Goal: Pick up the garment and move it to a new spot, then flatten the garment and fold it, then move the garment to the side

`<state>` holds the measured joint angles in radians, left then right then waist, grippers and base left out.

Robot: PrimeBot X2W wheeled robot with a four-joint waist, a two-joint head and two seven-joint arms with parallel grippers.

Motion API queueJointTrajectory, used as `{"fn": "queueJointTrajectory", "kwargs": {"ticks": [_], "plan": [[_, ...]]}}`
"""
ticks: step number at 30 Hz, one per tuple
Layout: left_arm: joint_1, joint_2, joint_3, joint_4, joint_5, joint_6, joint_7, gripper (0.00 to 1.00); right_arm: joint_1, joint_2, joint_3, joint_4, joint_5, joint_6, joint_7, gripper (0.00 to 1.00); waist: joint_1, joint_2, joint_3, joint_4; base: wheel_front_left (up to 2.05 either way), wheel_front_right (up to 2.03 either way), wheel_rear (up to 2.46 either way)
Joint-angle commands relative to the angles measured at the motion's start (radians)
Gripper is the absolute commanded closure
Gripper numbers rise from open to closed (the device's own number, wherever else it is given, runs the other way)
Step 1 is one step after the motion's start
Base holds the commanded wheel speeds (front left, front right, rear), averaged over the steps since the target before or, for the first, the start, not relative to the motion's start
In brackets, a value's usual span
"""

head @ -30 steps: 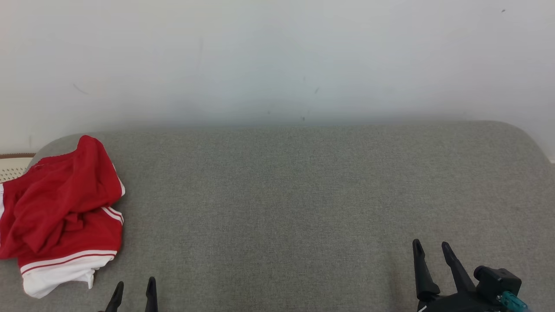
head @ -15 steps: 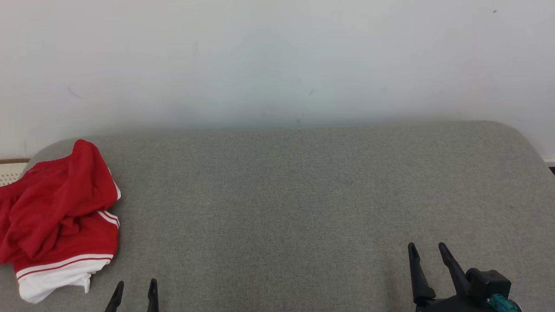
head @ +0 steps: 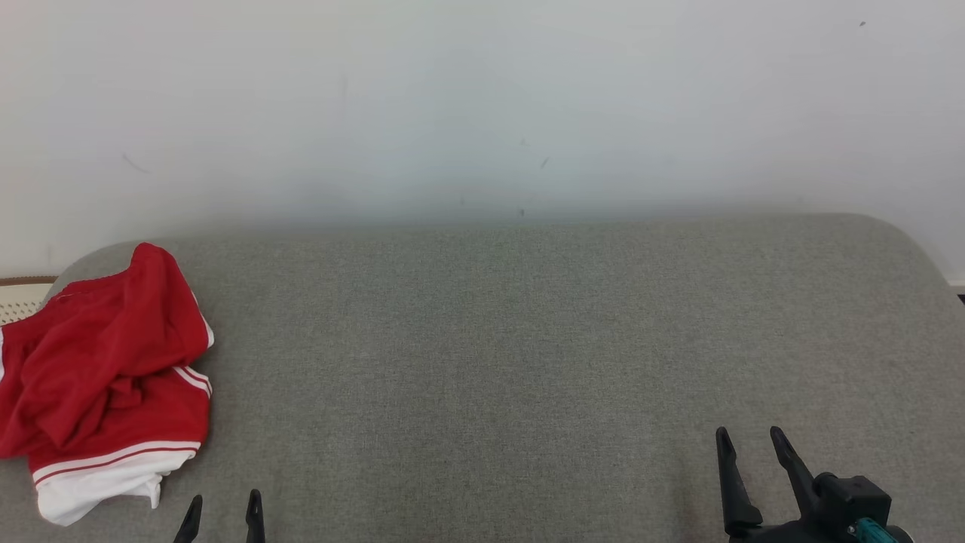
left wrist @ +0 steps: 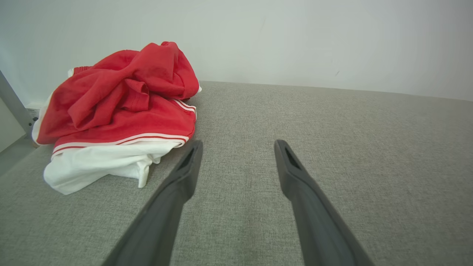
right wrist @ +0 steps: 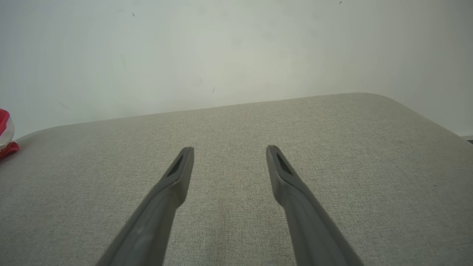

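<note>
At the far left end of the grey woven-fabric cushioned surface (head: 490,362), a crumpled red garment with a white hem and thin white stripes (head: 105,369) lies in a loose heap. Its red folds are bunched on top and the white hem is turned toward the near edge. Its left side runs to the border of the head view. Beyond the surface's rounded left corner, a pale perforated panel with a brown rim (head: 19,302) is partly in view.

Just to the right of the white hem, at the near edge, the left gripper (head: 226,501) points away from the robot. Its two dark fingers are spread apart. The left wrist view shows the gripper (left wrist: 238,147) over bare grey fabric. The garment (left wrist: 118,107) sits ahead and to the left, close to the left fingertip but not touching it. A slanted grey metal bar (left wrist: 14,103) stands at that view's left border.

The middle of the surface is bare fabric, backed by a plain white wall with a few small dark marks (head: 482,98).

At the lower right, the right gripper (head: 750,436) is well apart from the garment. Its fingers are likewise spread, and a teal fitting (head: 874,529) shows on its black body. In the right wrist view the gripper (right wrist: 230,149) frames grey fabric, with a sliver of the garment (right wrist: 5,136) at the far left.
</note>
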<state>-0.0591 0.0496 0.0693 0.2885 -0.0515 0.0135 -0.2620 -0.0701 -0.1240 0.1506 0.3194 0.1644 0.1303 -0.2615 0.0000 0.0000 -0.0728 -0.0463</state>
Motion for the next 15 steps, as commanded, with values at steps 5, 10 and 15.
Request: {"fn": "queueJointTrajectory", "kwargs": {"ticks": [5,10,15], "plan": [[0.02,0.002,-0.001,0.007,-0.001,0.004,-0.004,0.0,0.011,0.004,0.002,-0.001,-0.012,0.001,-0.005,0.0,0.0,0.0,-0.001,0.014,0.0,0.0,0.0],[0.016,0.002,0.005,0.012,-0.001,0.007,-0.004,0.0,0.001,0.008,0.046,-0.007,-0.014,0.001,-0.005,0.0,0.0,0.0,0.007,0.048,0.0,0.0,0.0],[0.011,0.002,0.019,0.011,0.007,0.015,-0.004,0.0,-0.014,0.015,0.086,-0.007,-0.002,0.001,-0.005,0.0,0.0,0.0,0.015,0.118,0.0,0.0,0.0]]}}
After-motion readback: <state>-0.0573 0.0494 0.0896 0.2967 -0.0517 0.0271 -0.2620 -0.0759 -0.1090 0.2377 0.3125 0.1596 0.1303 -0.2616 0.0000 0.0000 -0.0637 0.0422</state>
